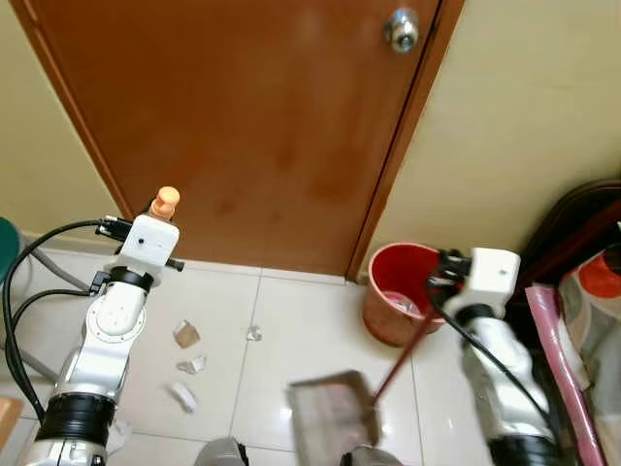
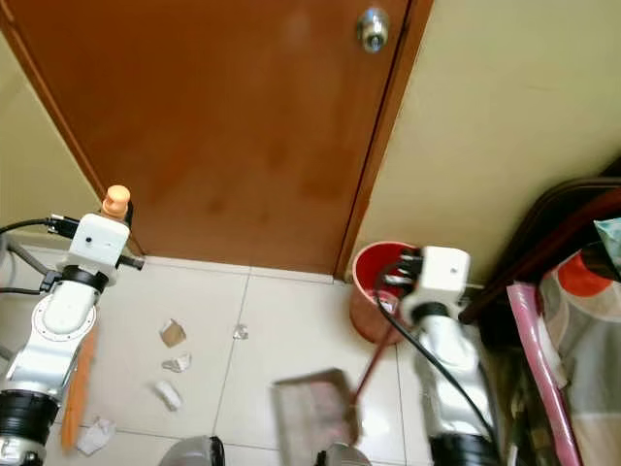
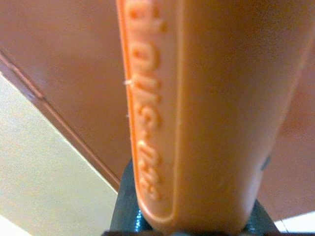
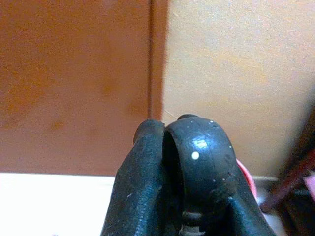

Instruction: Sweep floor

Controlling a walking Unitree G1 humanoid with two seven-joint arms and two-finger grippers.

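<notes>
where paper scraps (image 1: 186, 335) litter white tiles (image 1: 291, 330) by door (image 1: 252, 126), both grippers clamped: broom (image 3: 197, 113), dustpan (image 1: 330, 413).

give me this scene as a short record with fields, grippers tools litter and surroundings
left gripper: shut on orange plastic broom handle
right gripper: shut on dark red dustpan handle
dustpan: grey-brown, blurred, low on white tiled floor
litter: crumpled paper scraps on tiles to the right of left arm
bin: red plastic bucket in corner by brown wooden door
</notes>
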